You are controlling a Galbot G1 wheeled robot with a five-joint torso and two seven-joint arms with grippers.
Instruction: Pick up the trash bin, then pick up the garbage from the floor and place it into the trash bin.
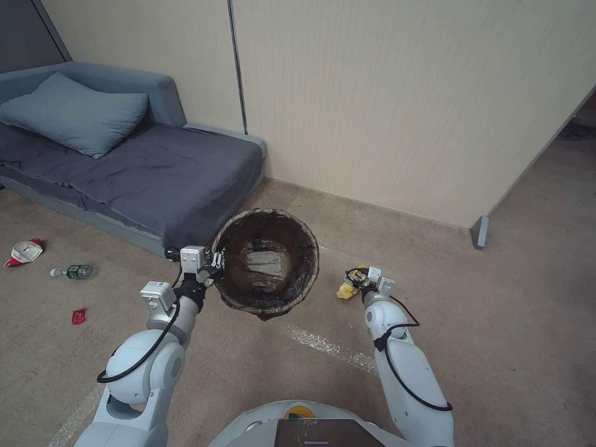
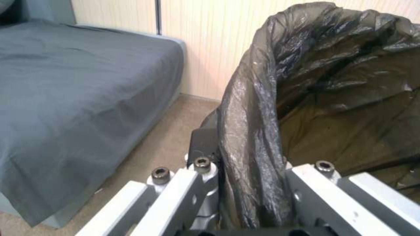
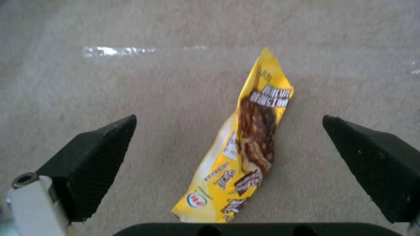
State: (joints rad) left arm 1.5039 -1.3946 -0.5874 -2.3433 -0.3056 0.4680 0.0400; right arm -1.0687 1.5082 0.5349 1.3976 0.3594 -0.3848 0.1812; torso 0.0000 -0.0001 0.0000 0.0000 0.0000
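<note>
The left gripper (image 1: 218,259) holds the trash bin (image 1: 267,261) up off the floor, its fingers (image 2: 205,144) pinched tight on the rim and the dark bag. The right gripper (image 3: 229,144) hangs low over the yellow snack wrapper (image 3: 245,144), which lies flat on the carpet (image 3: 131,91), and its fingers are wide open, one on each side, holding nothing. The thin wrapper could slip out if the fingers close too high. The bin could tip, since only its edge is held. The head view also shows a bottle (image 1: 73,271), a crushed cup (image 1: 25,251) and a red scrap (image 1: 78,316) far off to the left.
</note>
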